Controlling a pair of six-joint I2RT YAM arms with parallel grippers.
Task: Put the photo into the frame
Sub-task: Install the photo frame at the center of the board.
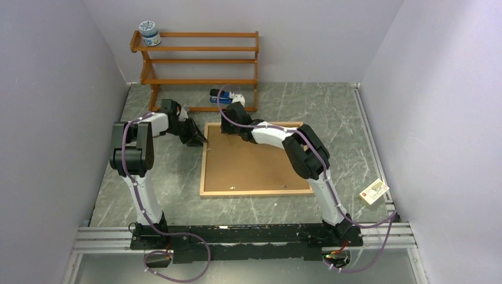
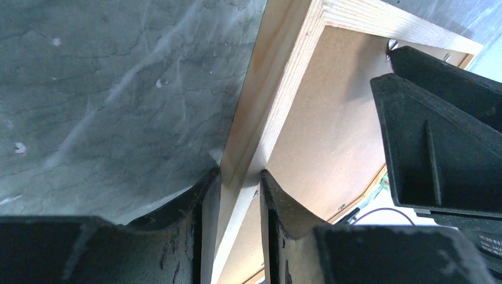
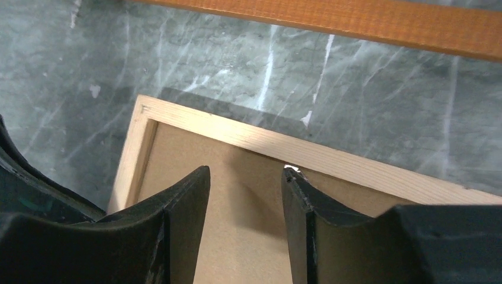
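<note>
The frame (image 1: 254,192) lies flat mid-way across the table (image 1: 169,192), brown backing board (image 1: 254,163) up, the left gripper (image 2: 240,174) astride its left rail by the far corner with its 2 fingers, though I cannot tell whether they pinch it, while the right gripper (image 3: 245,177) hovers partly open and empty by the far rail.

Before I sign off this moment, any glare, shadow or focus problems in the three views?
Top external: evenly lit, sharp. Left wrist: pale sheen streaks across the grey marbled tabletop; the left end effector is dark, showing little detail. Right wrist: the light wooden picture frame throws a dark shadow band beyond it.
</note>
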